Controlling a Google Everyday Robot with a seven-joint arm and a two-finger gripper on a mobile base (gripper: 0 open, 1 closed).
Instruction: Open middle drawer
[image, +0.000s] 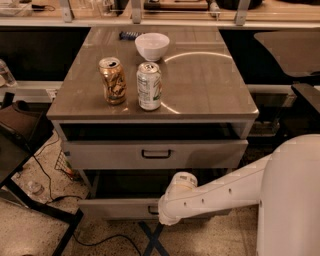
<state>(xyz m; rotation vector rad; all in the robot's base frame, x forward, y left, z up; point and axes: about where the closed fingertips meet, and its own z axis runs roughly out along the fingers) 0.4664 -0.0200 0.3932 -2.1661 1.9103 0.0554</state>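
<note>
Claw (161, 215): at the end of the white arm (220, 192), which reaches in from the right, low in front of the table (210, 85). It sits against the centre of the middle drawer's front, right at the handle.
Claw state: cannot tell, since the arm's rounded wrist covers it from this view.
Middle drawer (117, 208): the narrow light-grey front near the floor, below the taller upper drawer. Its front stands further forward than the upper drawer's, and a dark open space shows behind and above it.
Handle (152, 210): small, black, at the middle of that front. Only its left part shows, just beside the arm's tip.
Upper drawer (100, 155): taller grey front with a black loop handle at its centre. A dark gap lies between it and the table's top.
Gold can (113, 80): upright on the front left of the table.
White can (149, 85): upright, just right of the gold can, near it but apart.
Bowl (152, 45): white, further back on the table, behind the two cans.
Floor: speckled, with black cables (100, 240) lying at left and front.
</note>
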